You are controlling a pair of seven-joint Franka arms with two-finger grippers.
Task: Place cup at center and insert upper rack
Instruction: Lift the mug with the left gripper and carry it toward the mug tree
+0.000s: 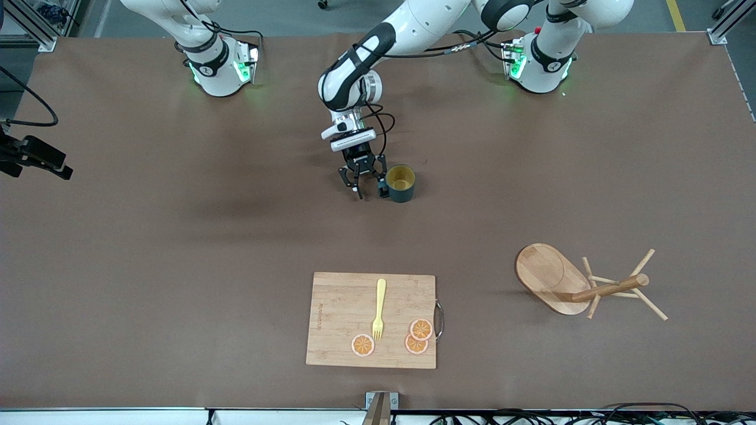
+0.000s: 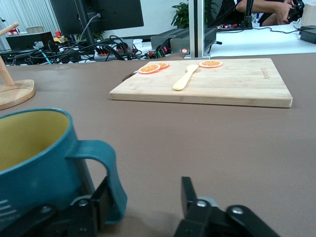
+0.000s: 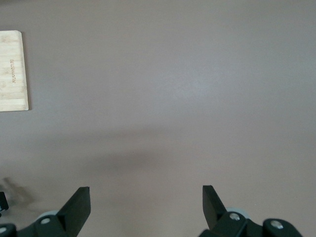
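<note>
The dark teal cup [image 1: 401, 184], mustard-yellow inside, stands upright near the middle of the table. My left gripper [image 1: 368, 190] is low beside it, on the side toward the right arm's end, and open. In the left wrist view the cup [image 2: 34, 153] fills one corner; its handle [image 2: 112, 182] lies against one finger [image 2: 102, 200], and the left gripper [image 2: 146, 190] holds nothing. The wooden mug tree [image 1: 567, 283] stands upright near the left arm's end, its oval base flat on the table. My right gripper [image 3: 145, 197] is open over bare table, at the edge of the front view.
A rectangular cutting board [image 1: 336, 307] lies nearer the front camera than the cup, with a yellow fork [image 1: 379, 310] and three orange slices [image 1: 416, 336] on it. Its corner shows in the right wrist view [image 3: 12, 74]. My right gripper [image 1: 35, 156] juts in at the right arm's end.
</note>
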